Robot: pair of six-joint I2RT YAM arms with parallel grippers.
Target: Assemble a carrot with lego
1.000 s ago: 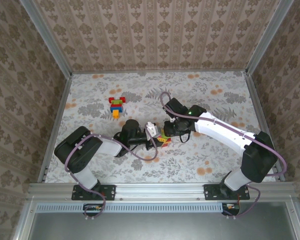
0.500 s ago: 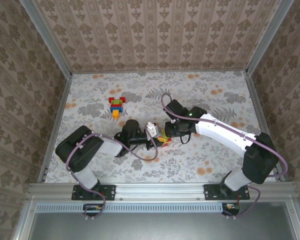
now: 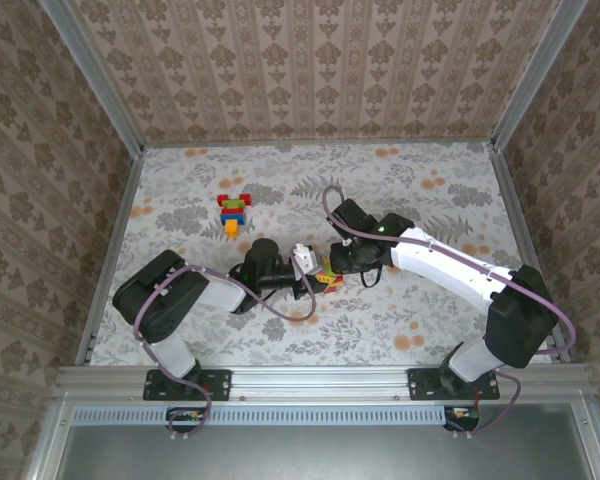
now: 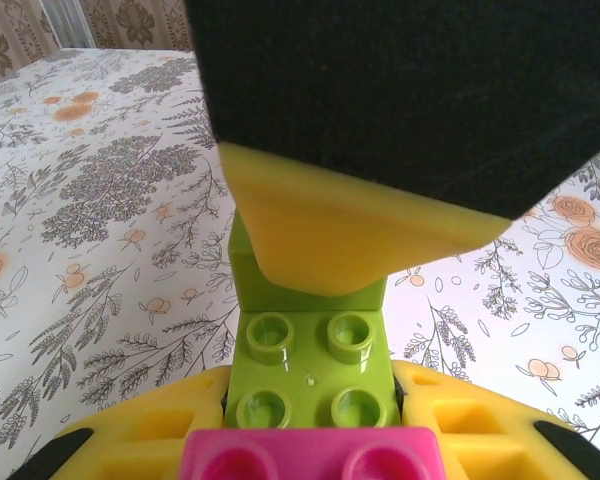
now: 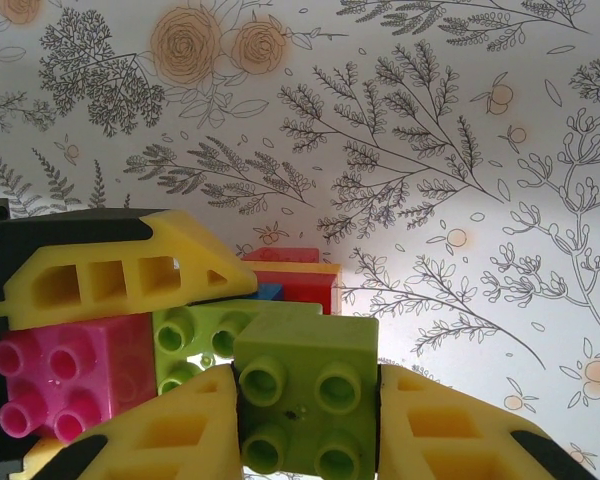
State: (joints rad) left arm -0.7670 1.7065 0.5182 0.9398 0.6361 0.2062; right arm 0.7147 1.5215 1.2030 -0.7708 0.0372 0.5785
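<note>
**Top external view:** The two arms meet over the flowered table (image 3: 430,320). A small lego cluster (image 3: 326,279) sits pinched between the left gripper (image 3: 311,273) and the right gripper (image 3: 333,264). The left gripper comes at the cluster from its left, the right gripper from its far right. From this height the cluster is only a speck of red, yellow and green, and the set of the jaws cannot be read. A loose stack (image 3: 233,212) of red, green, blue and orange bricks lies on the table, well apart from the cluster, to its far left.

**Left wrist view:** Close up, the left gripper (image 4: 315,405) has its yellow fingers (image 4: 140,440) pressed against both sides of the cluster. Here the cluster shows a green brick (image 4: 315,375), studs toward the lens, with a magenta brick (image 4: 310,455) touching its near edge. A yellow finger of the right gripper (image 4: 320,235) lies across the cluster's far side.

**Right wrist view:** The right gripper (image 5: 305,420) is clamped on a second green brick (image 5: 305,400), which touches the cluster's green and magenta (image 5: 70,375) pair. This view adds a red brick (image 5: 305,285) and a sliver of blue behind the cluster, with the left gripper's finger (image 5: 120,275) lying across its top.
</note>
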